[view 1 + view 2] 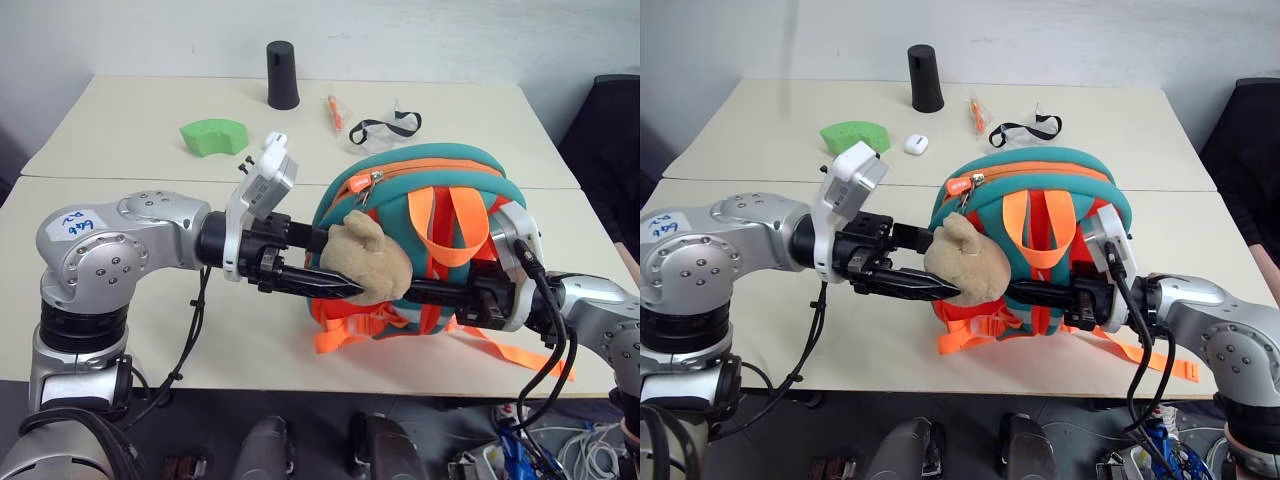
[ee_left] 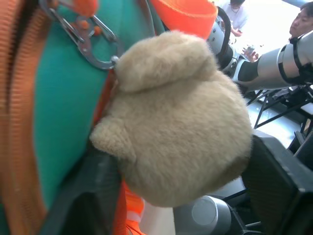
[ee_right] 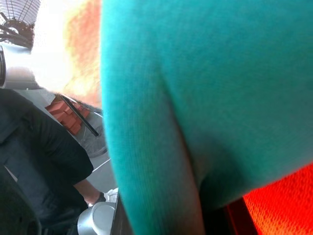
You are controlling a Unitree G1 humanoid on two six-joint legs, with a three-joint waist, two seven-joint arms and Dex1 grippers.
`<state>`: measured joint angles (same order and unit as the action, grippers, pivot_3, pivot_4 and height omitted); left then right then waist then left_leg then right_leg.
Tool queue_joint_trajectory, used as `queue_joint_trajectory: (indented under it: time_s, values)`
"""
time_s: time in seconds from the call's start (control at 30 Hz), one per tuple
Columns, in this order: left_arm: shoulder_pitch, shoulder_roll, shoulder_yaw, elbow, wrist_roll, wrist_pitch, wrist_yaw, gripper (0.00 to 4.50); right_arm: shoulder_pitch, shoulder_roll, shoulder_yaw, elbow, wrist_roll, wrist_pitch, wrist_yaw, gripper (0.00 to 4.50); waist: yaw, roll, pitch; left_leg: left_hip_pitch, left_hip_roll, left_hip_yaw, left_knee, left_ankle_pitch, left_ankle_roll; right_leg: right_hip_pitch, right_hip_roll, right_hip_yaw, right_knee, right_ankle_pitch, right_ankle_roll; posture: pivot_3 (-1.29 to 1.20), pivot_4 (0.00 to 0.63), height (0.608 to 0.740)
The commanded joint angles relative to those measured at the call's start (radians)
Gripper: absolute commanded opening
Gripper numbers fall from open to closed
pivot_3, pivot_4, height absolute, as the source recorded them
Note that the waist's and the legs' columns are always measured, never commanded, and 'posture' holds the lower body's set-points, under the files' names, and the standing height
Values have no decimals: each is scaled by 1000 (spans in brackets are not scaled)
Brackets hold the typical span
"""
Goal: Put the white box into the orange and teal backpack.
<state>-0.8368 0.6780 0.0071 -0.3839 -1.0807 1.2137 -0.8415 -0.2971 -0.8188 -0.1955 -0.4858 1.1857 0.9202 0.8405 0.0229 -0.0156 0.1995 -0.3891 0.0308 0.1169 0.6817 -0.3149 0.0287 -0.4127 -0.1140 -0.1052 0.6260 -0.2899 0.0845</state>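
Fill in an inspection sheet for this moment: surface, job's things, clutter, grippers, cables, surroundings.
Surface: beige table, two tops joined.
Job's things: orange and teal backpack upright near the front edge, zipper closed, plush toy hanging on it; white box beside the green block.
Clutter: black cup, green block, safety glasses, orange pen.
Grippers: left gripper around the plush toy; right gripper shut on the backpack.
Cables: black cable under the left arm.
Surroundings: white wall; person in the left wrist view.

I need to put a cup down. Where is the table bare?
Bare: the near-left table in front of the left arm, and the far-right corner beyond the goggles. Crowded: the far middle, with green piece, black cone, orange pen.
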Motion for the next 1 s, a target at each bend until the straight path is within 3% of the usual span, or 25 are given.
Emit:
queue_joint_trajectory:
  time_s: [0.03, 0.23, 0.4, 0.63, 1.0]
  values:
    - [12, 34, 34, -22, -33, -3, -32, 2220, 9, -14, -28, -42, 24, -6, 13, 0, 0, 0, 0, 0, 0, 0, 0, 0, 0, 0, 0, 0, 0, 0, 0, 0, 150, 740]
    - [-9, 159, 61, 24, -25, -24, -178, 1068, 34, -21, -42, -43, 10, -12, 11, 0, -2, 0, 0, 0, 0, 0, 0, 0, 0, 0, 1, 0, 0, 0, 0, 0, 150, 740]
    - [-40, 283, 74, 113, 20, -85, -345, 1068, 62, -25, -63, -41, 7, -20, 12, 0, -2, 0, 0, 0, 0, 0, 0, 0, 0, 0, 1, 0, 0, 0, 0, 0, 150, 740]
    - [43, 387, -43, 188, 221, -250, -517, 1068, 86, -18, -99, -34, 26, -19, 4, 0, -2, 0, 0, 0, 0, 1, -1, -1, 0, -1, 2, 0, -1, 0, -1, 0, 150, 740]
    - [295, 383, -226, 139, 525, -523, -550, 1068, 106, -18, -126, -35, 35, -20, -8, 0, -1, 0, 0, -1, 1, 2, -1, -2, 0, -2, 0, 1, -1, -1, -1, 0, 150, 740]
